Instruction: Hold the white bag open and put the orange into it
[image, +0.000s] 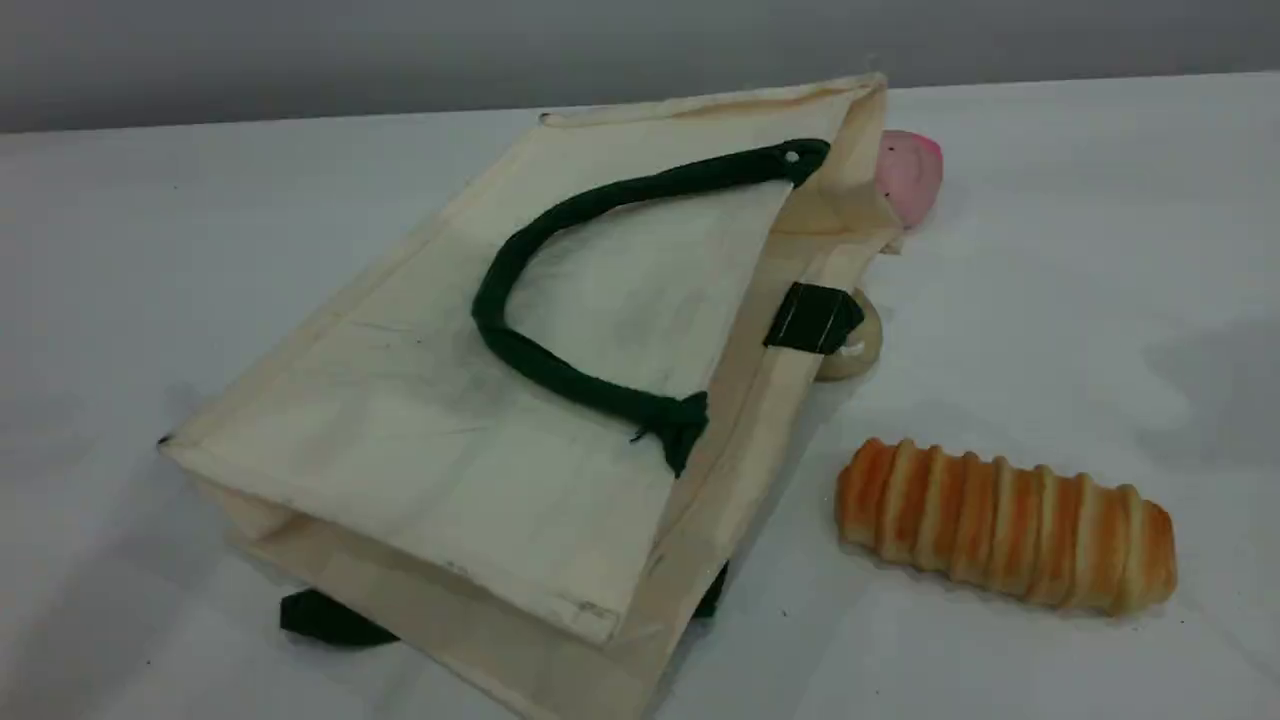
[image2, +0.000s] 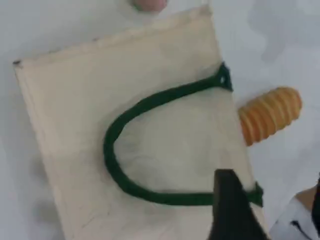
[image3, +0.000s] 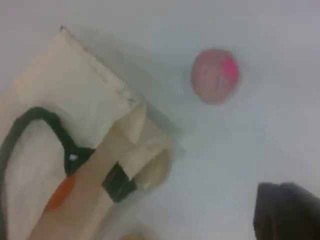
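Note:
The white bag (image: 420, 400) lies flat on the table, its mouth facing right and its green handle (image: 487, 300) resting on the top panel. No arm shows in the scene view. In the left wrist view my left gripper (image2: 272, 215) hangs above the bag (image2: 150, 65), and a wide gap with nothing in it lies beside its dark fingertip (image2: 230, 205). My right gripper (image3: 287, 212) is shut and empty, off to the right of the bag (image3: 60, 85). A blurred bright-orange patch, apparently the orange (image3: 60, 195), shows just inside the bag's mouth. It is hidden in the other views.
A striped bread loaf (image: 1005, 525) lies right of the bag's mouth. A pink ball (image: 908, 175) sits by the bag's far corner. A beige ball (image: 855, 350) is tucked against the mouth beside a green strap tab (image: 812, 318).

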